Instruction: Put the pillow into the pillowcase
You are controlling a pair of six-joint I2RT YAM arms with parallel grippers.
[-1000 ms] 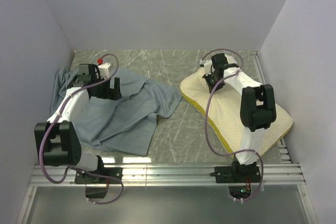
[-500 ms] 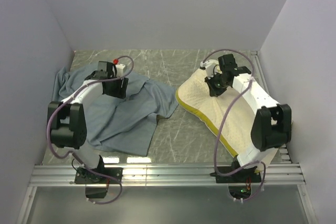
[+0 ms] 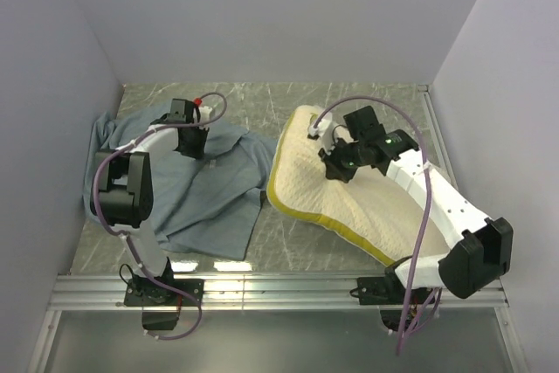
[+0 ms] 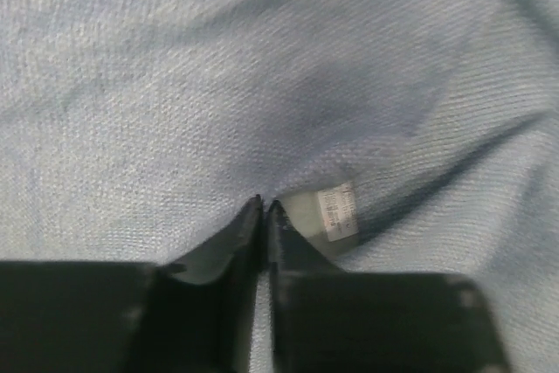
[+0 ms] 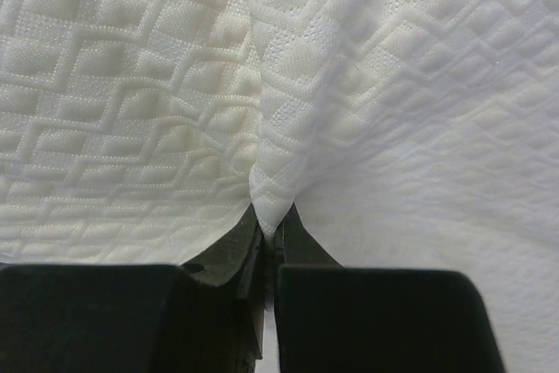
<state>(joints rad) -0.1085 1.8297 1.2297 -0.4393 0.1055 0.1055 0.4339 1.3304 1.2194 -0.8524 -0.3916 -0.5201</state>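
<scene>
Sprawling crumpled at left, the pillowcase [image 3: 205,194] looks limp and light; its opening is lost among folds. Beside it is the raised pillow [image 3: 367,207], thick springy foam, likely best held by an edge. The right gripper [image 5: 266,231] pinches its quilted cover; the left gripper [image 4: 264,209] clamps pillowcase cloth beside a label [image 4: 339,212].

The pillow [image 3: 349,200] is a thick cream-white slab with a diamond-quilted cover [image 5: 131,85] and a yellow side edge. It is held up slantwise over the right half of the table, and a ridge of its cover is puckered up. The pillowcase [image 3: 210,198] lies rumpled at the left, blue-grey face up, with a small white label [image 4: 339,211] showing. Its right corner comes just beside the pillow's yellow edge, possibly touching it.
</scene>
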